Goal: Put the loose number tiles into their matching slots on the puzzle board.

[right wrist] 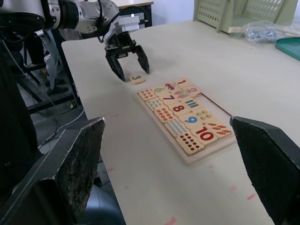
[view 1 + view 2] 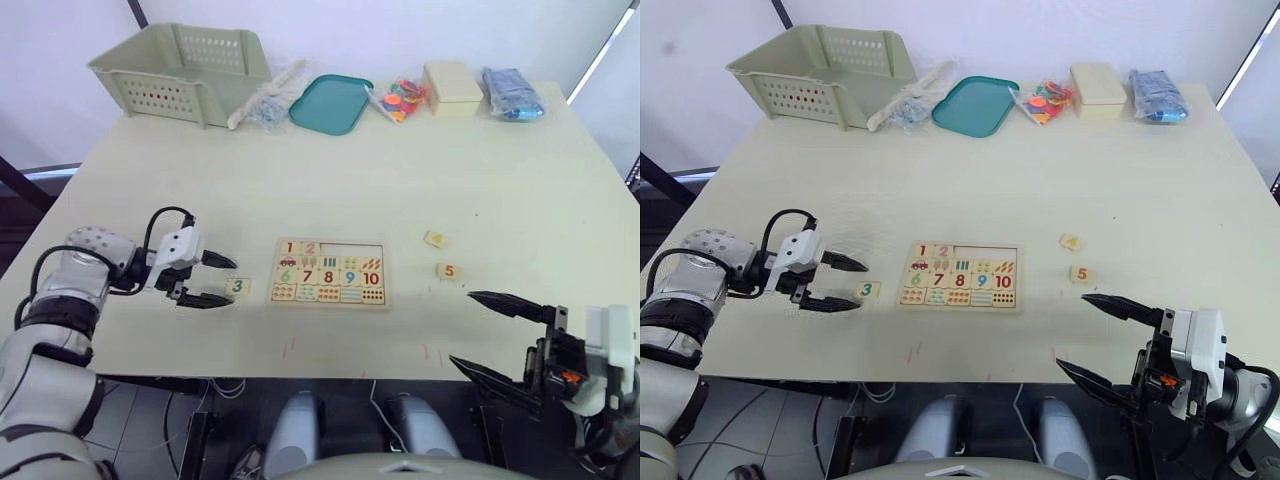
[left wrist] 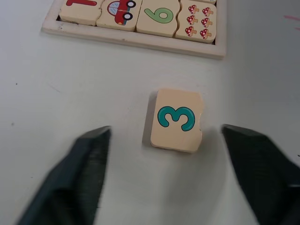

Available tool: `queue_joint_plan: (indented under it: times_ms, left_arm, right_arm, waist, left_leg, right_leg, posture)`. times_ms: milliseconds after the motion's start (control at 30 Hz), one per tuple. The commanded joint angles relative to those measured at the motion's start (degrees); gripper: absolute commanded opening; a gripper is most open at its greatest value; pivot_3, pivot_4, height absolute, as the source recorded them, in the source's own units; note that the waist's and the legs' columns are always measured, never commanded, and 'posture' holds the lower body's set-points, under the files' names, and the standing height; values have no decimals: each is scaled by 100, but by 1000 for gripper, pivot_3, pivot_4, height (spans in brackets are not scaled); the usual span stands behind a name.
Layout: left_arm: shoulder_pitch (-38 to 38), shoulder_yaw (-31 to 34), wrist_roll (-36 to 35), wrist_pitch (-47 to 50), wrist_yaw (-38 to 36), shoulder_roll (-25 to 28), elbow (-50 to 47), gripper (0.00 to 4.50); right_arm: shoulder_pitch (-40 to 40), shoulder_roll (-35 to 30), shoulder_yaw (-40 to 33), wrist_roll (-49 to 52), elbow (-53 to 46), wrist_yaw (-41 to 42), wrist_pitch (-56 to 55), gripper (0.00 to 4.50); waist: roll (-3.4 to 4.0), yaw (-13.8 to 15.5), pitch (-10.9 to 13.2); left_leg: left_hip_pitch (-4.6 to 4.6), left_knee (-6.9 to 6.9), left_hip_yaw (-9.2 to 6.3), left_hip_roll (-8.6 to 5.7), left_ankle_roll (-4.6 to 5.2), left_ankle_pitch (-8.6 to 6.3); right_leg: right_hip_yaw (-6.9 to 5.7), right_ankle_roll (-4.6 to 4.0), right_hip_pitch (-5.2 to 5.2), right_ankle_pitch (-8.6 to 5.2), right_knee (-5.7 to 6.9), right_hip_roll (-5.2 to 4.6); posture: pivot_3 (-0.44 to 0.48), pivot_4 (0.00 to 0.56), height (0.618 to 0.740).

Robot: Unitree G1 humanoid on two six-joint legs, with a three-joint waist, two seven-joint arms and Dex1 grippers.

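Tile nearest the far side of the table (image 2: 434, 239): digit too small to read, probably the 4. Right gripper (image 2: 487, 334) partly cut off at the near table edge, fingers spread wide, nothing between them.

Readable print: puzzle board (image 2: 329, 272) shows 1 and 2 seated in the top row, then 6, 7, 8, 9, 10 with counting pictures (red car, mushrooms, dots). Three slots (image 2: 352, 249) right of the 2 stand open.

Tile 3 (image 3: 176, 120): pale wood square, teal digit, one edge notched. Lies flat on the table (image 2: 300, 170) just left of the board, between the fingertips of the left gripper (image 2: 216, 281), which is spread wide and not touching it. Tile 5 (image 2: 447, 271), orange digit, lies right of the board, apart.
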Motion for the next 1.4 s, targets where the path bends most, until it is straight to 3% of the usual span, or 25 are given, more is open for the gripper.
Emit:
queue_joint_plan:
  times_ms: [33,400,500,567,867,1000,1200,1400]
  left_arm:
    - [63,65,13,-94,-196,-4,96,2790]
    - [147,96,-38,-140,-196,17,-4,2790]
    - [174,87,-38,-167,-196,20,-18,1510]
    - [197,84,-52,-185,-196,32,-43,1003]
    - [152,599,-146,561,-196,428,-1082,976]
    - [-68,745,4,1642,-195,751,-2342,976]
    - [-727,593,395,3340,-127,741,-3803,976]
    - [-1683,-110,1153,5077,-4,258,-4941,976]
  right_arm:
    - [42,2,-111,55,-228,-9,-112,4500]
    - [21,-13,-47,8,-192,-17,-96,4500]
    - [13,-12,-45,9,-188,-14,-95,4500]
    - [20,-8,-47,7,-193,-13,-97,4500]
    - [60,127,9,-209,-176,-114,-206,4500]
    - [40,244,97,-305,-230,-250,-273,4500]
    - [66,362,112,-326,-404,-448,-348,4500]
    - [51,420,155,-423,-622,-705,-357,4500]
  waist:
    - [0,-3,0]
    - [1,-1,-1]
    - [1,-2,-1]
    - [1,-3,-1]
    - [0,1,0]
    - [0,11,0]
    - [-1,-3,1]
    - [-1,9,1]
  left_leg:
    - [0,0,0,0,0,0]
    - [2,0,0,0,0,0]
    - [2,0,0,0,0,0]
    - [2,0,0,0,0,0]
    - [0,1,-1,1,0,0]
    - [-3,1,-2,1,0,0]
    - [-3,2,-3,0,0,0]
    - [-1,3,-3,0,-1,0]
  right_leg:
    - [0,0,0,0,0,0]
    - [0,0,0,0,2,0]
    - [0,0,0,0,2,0]
    - [0,0,0,0,2,0]
    - [-1,0,0,0,2,0]
    - [-1,0,0,0,1,0]
    - [-2,1,1,-1,1,0]
    - [2,1,0,-1,2,5]
  posture:
    - [0,150,740]
    - [0,150,740]
    - [0,150,740]
    - [0,150,740]
    - [0,150,740]
    - [0,150,740]
    - [0,150,740]
    - [0,150,740]
